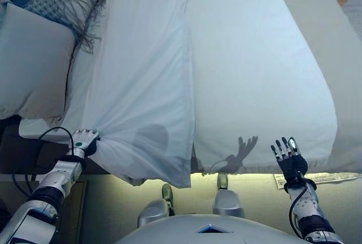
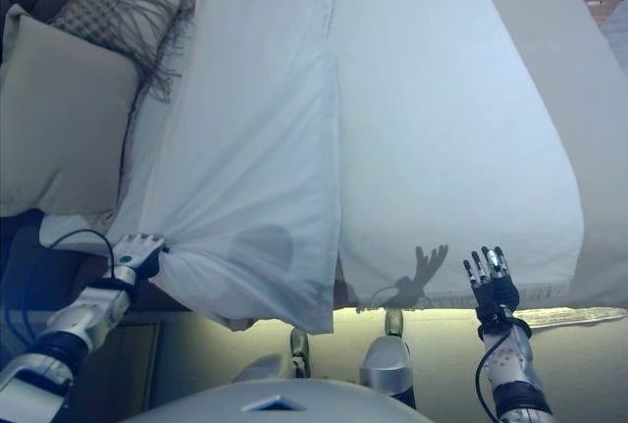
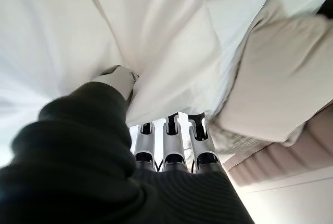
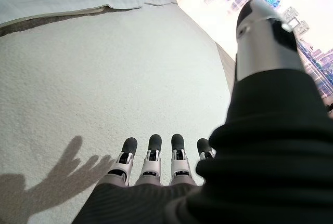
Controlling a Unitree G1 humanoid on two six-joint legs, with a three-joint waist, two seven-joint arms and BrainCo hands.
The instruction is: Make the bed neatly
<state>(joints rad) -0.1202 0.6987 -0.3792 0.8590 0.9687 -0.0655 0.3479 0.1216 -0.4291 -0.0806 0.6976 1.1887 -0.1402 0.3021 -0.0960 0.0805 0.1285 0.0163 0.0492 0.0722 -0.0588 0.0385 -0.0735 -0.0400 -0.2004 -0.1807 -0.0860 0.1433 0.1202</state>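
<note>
The robot's left hand [image 1: 85, 140] gripped a bunched corner of the white top sheet [image 1: 141, 85], fingers curled into the cloth. The fabric fanned out from that grip in taut folds, which suggested the hand was pulling the sheet along to spread it. The sheet's free lower corner hung over the bed's near edge just beside the hand.

The right hand [image 1: 289, 156] hovered well apart from the left, fingers straight and spread, holding nothing. It sat just short of the bed's near edge, probably waiting to smooth or catch the cloth.

Beyond the left hand lay a pale pillow [image 1: 31, 63] and a fringed cushion [image 1: 59, 0]. Past the right hand stretched the white blanket.
</note>
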